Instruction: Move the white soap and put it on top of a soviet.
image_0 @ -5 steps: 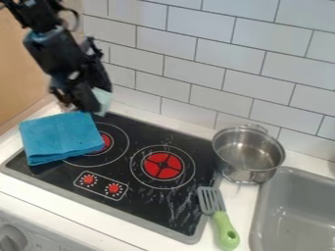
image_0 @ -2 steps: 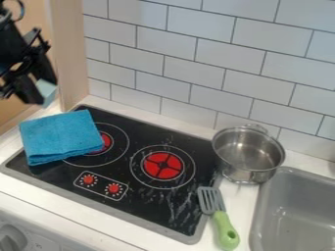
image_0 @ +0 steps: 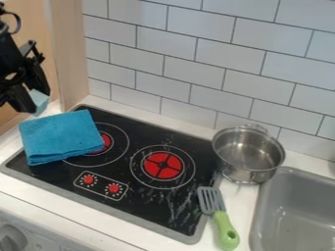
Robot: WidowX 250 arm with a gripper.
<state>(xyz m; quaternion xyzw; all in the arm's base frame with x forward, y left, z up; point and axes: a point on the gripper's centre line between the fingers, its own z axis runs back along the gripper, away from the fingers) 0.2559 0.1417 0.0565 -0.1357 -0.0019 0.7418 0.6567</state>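
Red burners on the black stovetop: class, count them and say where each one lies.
2. One burner lies uncovered on the stovetop, nearer the metal pot; the other burner lies farther left, partly under the blue cloth, which could hide more.

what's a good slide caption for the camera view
Black gripper holding the pale soap near a folded blue cloth on the black stovetop, steel pot to the right
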